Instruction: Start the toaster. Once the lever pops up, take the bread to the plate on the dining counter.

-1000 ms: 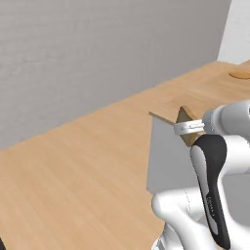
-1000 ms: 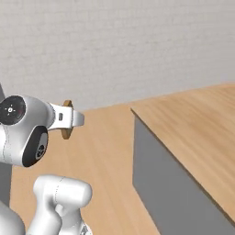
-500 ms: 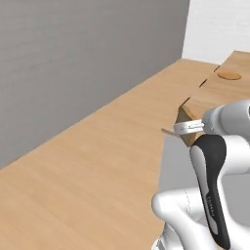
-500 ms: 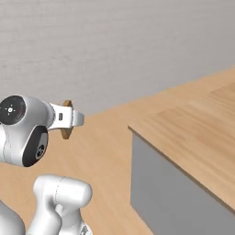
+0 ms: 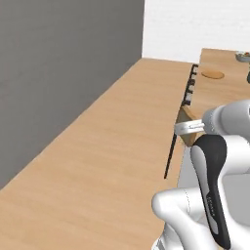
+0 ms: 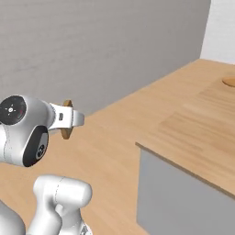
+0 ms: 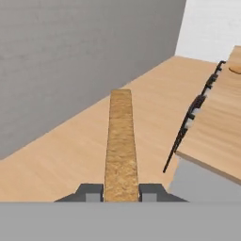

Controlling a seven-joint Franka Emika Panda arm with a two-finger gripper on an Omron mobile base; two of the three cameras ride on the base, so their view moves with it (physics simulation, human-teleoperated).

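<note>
My gripper point(image 7: 121, 190) is shut on the bread point(image 7: 121, 141), a thin tan slice held on edge that points away from the hand. From the side, the bread point(image 6: 67, 120) sticks out past the gripper point(image 6: 69, 119) above the wooden floor. In the left base view the gripper point(image 5: 183, 128) holds the bread point(image 5: 189, 131) beside the near corner of the dining counter point(image 5: 222, 95). The round tan plate point(image 5: 212, 74) lies far back on the dining counter point(image 6: 197, 133), well ahead of the gripper. The plate point(image 6: 229, 81) is cut by the right base view's right edge. The toaster is out of view.
A grey wall point(image 5: 63, 73) runs along the left, with a white wall point(image 5: 195, 27) behind. Light wooden floor point(image 5: 112, 161) stretches between the wall and the counter. Thin dark shapes point(image 5: 189, 88) line the counter's near edge. A small bowl point(image 5: 241, 56) sits at the far right.
The whole scene has shifted in both base views, so the base has moved. The counter and plate now stand more in front. The gripper still holds the bread the same way.
</note>
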